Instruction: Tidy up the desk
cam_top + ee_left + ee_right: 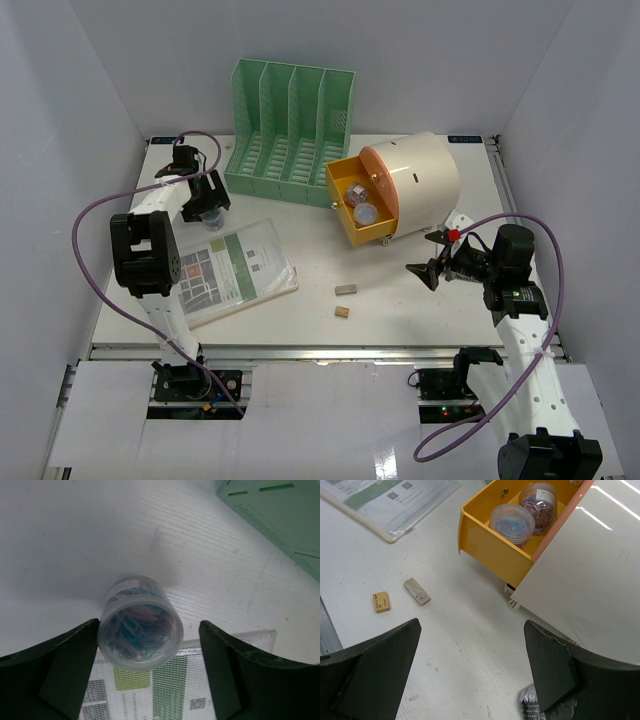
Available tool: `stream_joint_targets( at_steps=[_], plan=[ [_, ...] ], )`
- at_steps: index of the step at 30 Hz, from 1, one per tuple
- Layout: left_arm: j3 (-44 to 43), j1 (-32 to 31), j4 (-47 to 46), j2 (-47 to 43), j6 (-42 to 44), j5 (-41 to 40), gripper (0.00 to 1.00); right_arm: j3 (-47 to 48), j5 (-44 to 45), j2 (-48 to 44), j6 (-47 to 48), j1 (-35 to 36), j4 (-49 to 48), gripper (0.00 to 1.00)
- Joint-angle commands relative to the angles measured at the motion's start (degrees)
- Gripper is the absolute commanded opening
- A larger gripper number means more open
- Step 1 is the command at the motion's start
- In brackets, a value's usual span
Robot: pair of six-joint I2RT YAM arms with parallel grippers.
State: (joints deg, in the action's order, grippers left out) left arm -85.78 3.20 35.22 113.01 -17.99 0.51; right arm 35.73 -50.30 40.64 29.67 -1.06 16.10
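The yellow drawer (490,550) holds two clear tubs (512,522) of clips; left gripper (149,625) gapes wide around a third tub (140,640) toward the desk (400,310)'s far-left corner; right gripper (472,625) wide, empty

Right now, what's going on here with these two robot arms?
They are tidying a desk. The left pincer stands open around a clear tub of paper clips beside the green file rack, not yet closed on it. The right pincer hangs open and empty near the cream drawer box, whose yellow drawer is pulled out with two similar tubs inside. Two small erasers and a sleeved document lie loose on the desk.
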Motion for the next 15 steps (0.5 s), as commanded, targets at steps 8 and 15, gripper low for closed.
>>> stream_joint_targets(
  at_steps=[8, 15],
  plan=[
    [0.43, -0.13, 0.42, -3.54, 0.84, 1.55, 0.34, -0.42, -0.58, 0.40, 0.47, -0.26, -1.60, 0.90],
    [0.40, -1.30, -0.94, -10.89, -1.16, 8.73, 0.21, -0.57, -0.32, 0.22, 0.47, -0.26, -1.60, 0.90]
  ],
)
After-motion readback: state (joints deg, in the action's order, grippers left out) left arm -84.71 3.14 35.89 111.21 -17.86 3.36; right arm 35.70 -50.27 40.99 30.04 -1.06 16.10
